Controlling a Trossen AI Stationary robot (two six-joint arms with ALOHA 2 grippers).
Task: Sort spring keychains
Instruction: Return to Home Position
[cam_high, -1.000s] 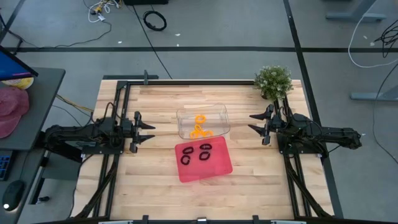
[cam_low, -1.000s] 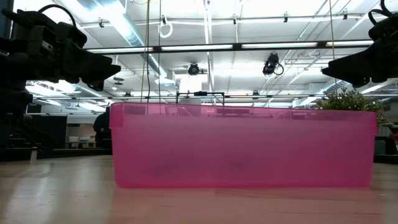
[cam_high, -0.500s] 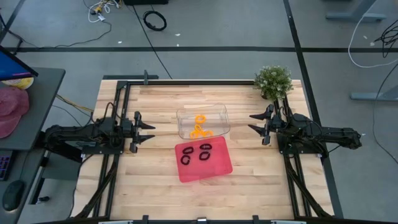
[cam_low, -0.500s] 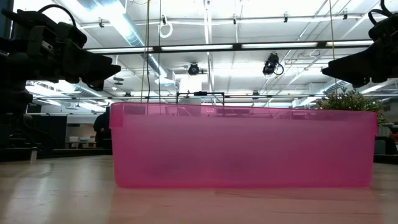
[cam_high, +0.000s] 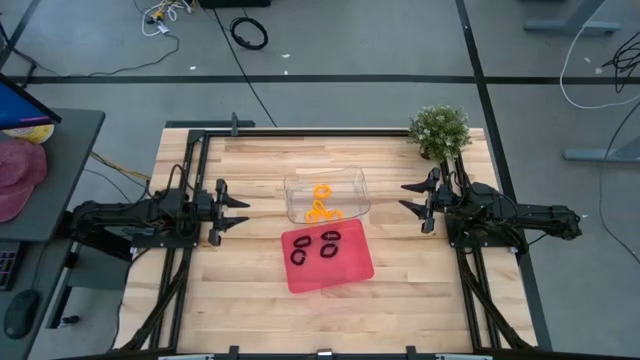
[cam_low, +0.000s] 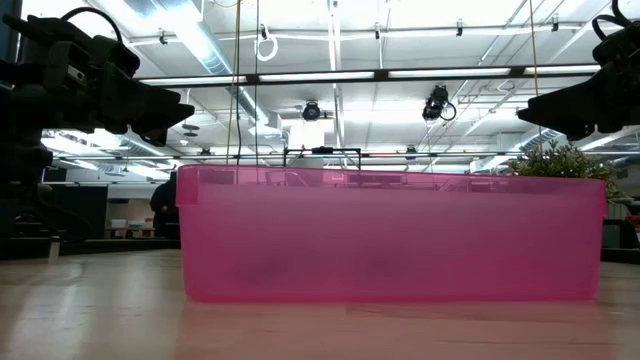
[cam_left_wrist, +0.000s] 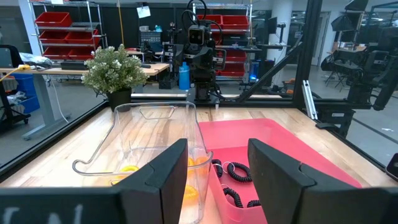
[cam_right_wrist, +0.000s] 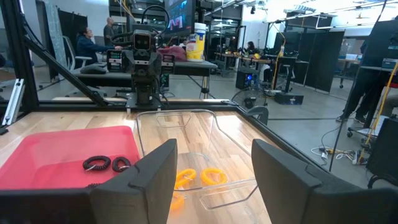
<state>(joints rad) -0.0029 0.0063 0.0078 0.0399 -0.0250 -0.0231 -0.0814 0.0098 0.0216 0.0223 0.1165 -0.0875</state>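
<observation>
High view: wooden table (cam_high: 240, 290) (grey floor (cam_high: 400, 40) around).

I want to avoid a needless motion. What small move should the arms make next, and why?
Probably none, just hold. The orange spring keychains lie in the clear bin, the black spring keychains in the red tray, and the left gripper and right gripper wait off to the sides, jaws open and empty.

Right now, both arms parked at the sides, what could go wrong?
Left gripper and right gripper wait open at the sides. The plant stands close by the right arm; a wide swing could clip it. The clear bin sits right beside the red tray, so a nudge to one may shift both. The orange keychains lie piled; I cannot count four.
</observation>
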